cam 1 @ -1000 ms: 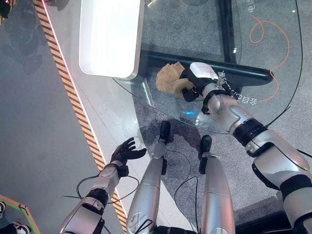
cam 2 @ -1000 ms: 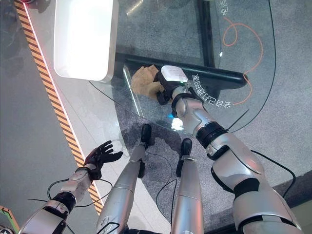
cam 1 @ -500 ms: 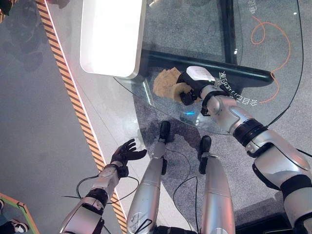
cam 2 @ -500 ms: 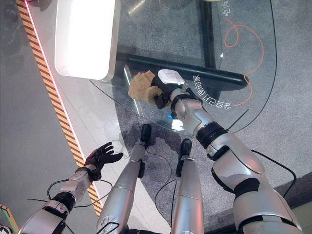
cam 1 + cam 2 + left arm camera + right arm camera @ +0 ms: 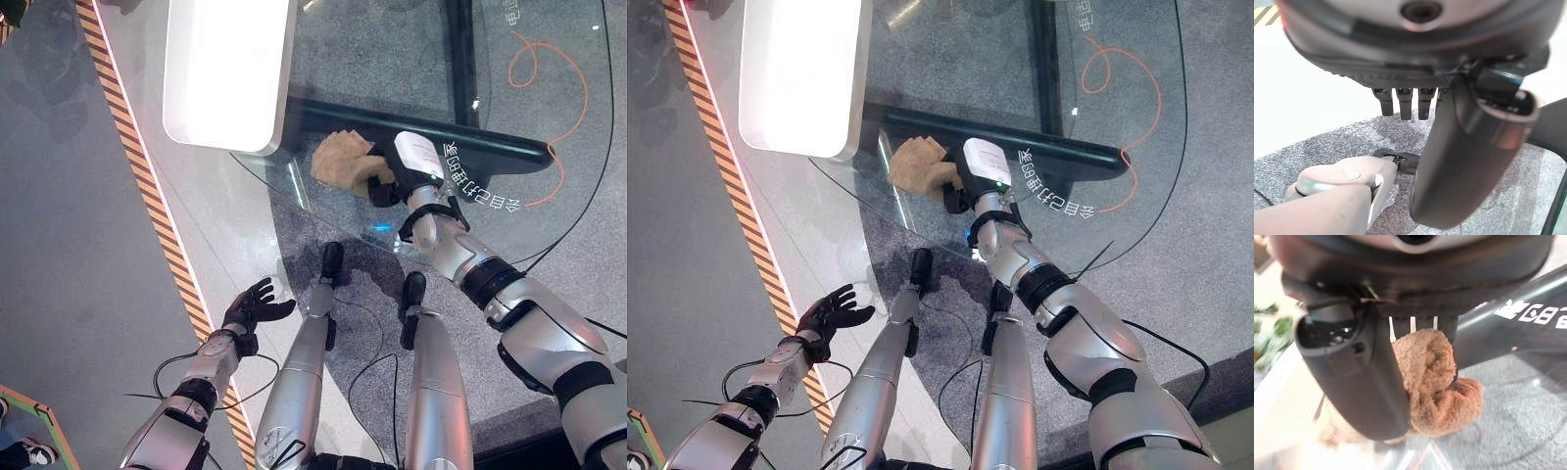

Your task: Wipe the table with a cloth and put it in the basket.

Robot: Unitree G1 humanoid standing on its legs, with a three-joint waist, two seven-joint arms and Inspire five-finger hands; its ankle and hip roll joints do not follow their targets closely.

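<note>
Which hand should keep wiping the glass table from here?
Right: the right hand grips the cloth on the table. The left hand hangs open and low beside it.

The cloth (image 5: 340, 159) was tan and fuzzy, bunched in the dark right hand (image 5: 387, 184). The table (image 5: 1117, 127) was clear glass over speckled grey carpet, with an orange line (image 5: 554, 69) looping across it. A black-and-orange striped line (image 5: 147, 196) crossed the grey floor.

A crumpled tan cloth (image 5: 342, 160) lies bunched on the glass table (image 5: 392, 117).
</note>
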